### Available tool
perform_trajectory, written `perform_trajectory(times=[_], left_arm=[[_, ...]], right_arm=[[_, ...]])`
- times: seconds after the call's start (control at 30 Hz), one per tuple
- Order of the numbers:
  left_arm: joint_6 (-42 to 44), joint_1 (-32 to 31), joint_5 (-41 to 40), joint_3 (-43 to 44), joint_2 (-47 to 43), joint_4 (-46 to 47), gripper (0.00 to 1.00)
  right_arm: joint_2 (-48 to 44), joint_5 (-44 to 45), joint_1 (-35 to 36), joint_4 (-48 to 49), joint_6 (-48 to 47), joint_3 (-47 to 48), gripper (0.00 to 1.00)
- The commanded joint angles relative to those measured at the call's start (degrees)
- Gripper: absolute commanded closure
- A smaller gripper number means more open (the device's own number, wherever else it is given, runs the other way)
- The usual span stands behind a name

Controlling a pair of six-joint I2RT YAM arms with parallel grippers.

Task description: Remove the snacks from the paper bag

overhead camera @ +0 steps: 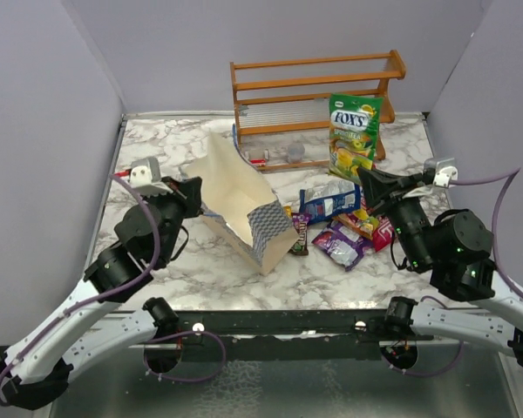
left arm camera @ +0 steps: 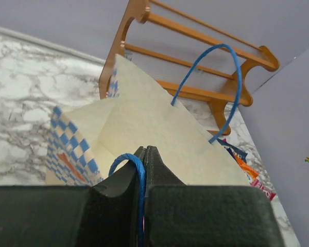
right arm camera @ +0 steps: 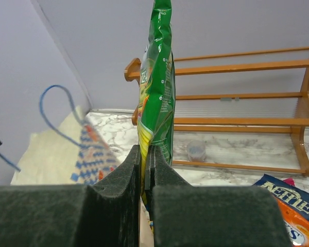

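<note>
Marble-patterned counter [overhead camera: 157, 144] enclosed by pale lilac walls [overhead camera: 52, 87], with a wooden rack [overhead camera: 236, 91] standing along the far edge and a clear cup [overhead camera: 295, 152] on its lowest shelf. Left of centre, the paper bag [overhead camera: 240, 192] rests tipped on the counter. Its checkered band faces the near side and its mouth is turned to the left arm. The left end effector [overhead camera: 194, 193] is clenched on the bag's blue cord handle [left arm camera: 124, 158]. The left wrist view shows the cord running between the closed jaws, with the bag's cream interior directly ahead. The right end effector [overhead camera: 366, 178] is grasping the green-yellow packet [overhead camera: 356, 131] by its lower edge, holding it upright in front of the rack. The right wrist view shows this packet edge-on, pinched between the closed jaws. Other snacks lie in a loose cluster on the counter between the bag and the right arm: a silver-blue packet [overhead camera: 331, 202], a purple packet [overhead camera: 342, 244], an orange packet [overhead camera: 359, 222] and a red packet [overhead camera: 383, 233], several overlapping. A small dark packet [overhead camera: 301, 233] lies just beside the bag's checkered end.
</note>
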Motion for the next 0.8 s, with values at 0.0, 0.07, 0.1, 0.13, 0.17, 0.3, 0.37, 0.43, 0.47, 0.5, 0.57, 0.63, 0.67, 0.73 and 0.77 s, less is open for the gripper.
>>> perform_trajectory(times=[0.0, 0.07, 0.1, 0.13, 0.17, 0.3, 0.37, 0.43, 0.47, 0.5, 0.57, 0.63, 0.67, 0.73, 0.77], left_arm=[[-11.2, 0.2, -3.2, -4.5, -8.7, -10.6, 1.00], [-12.5, 0.2, -3.4, -5.8, -12.1, -12.6, 1.00], [-12.3, 0.1, -2.8, -6.2, -13.4, -12.6, 0.99], [-11.9, 0.1, -2.2, -6.3, -14.1, -12.5, 0.99], [-11.2, 0.2, -1.5, -6.0, -14.3, -12.5, 0.99], [-9.6, 0.1, -3.2, -0.9, -11.9, -18.0, 0.99], [-9.4, 0.1, -4.2, 1.0, -11.1, -20.6, 0.99], [-9.3, 0.1, -4.1, 0.8, -11.3, -20.8, 0.98], [-9.6, 0.2, -3.7, 0.2, -11.6, -20.0, 0.98], [-9.7, 0.2, -3.1, -0.6, -11.9, -18.9, 0.98], [-9.4, 0.1, -1.8, -1.5, -12.0, -16.9, 0.98], [-9.8, 0.2, -1.7, -1.4, -11.5, -17.0, 0.97], [-9.9, 0.2, -1.8, -1.2, -11.2, -17.5, 0.95], [-11.0, 0.2, -2.5, -0.6, -11.1, -19.3, 0.82], [-11.8, 0.1, -3.0, -0.3, -11.0, -20.5, 0.75]], right_arm=[[1.1, -0.4, 0.3, 1.2, -0.8, 0.3, 0.99], [1.7, -0.8, 0.3, 0.6, -0.5, 0.0, 0.99], [2.0, -0.9, 0.3, 0.3, -0.1, -0.1, 0.99], [2.3, -1.0, 0.3, 0.0, 0.2, -0.1, 0.99], [2.5, -1.0, 0.3, -0.3, 0.5, -0.1, 0.99], [3.5, -0.9, 0.2, -0.8, 1.3, -0.2, 0.99], [3.6, -1.1, 0.3, -0.9, 1.5, -0.4, 0.99], [3.7, -1.2, 0.3, -1.2, 1.9, -0.6, 0.99], [3.7, -1.1, 0.3, -1.4, 2.2, -0.8, 0.99], [3.7, -0.9, 0.3, -1.6, 2.5, -1.0, 0.99], [3.6, -1.1, 0.3, -2.4, 3.7, -1.8, 0.99], [3.9, -1.4, 0.3, -2.7, 4.6, -3.0, 0.99], [4.4, -1.4, 0.3, -2.9, 4.6, -3.6, 0.99], [5.9, -0.6, 0.3, -3.1, 4.1, -4.9, 0.99], [6.9, 0.0, 0.2, -2.7, 3.5, -5.4, 0.99]])
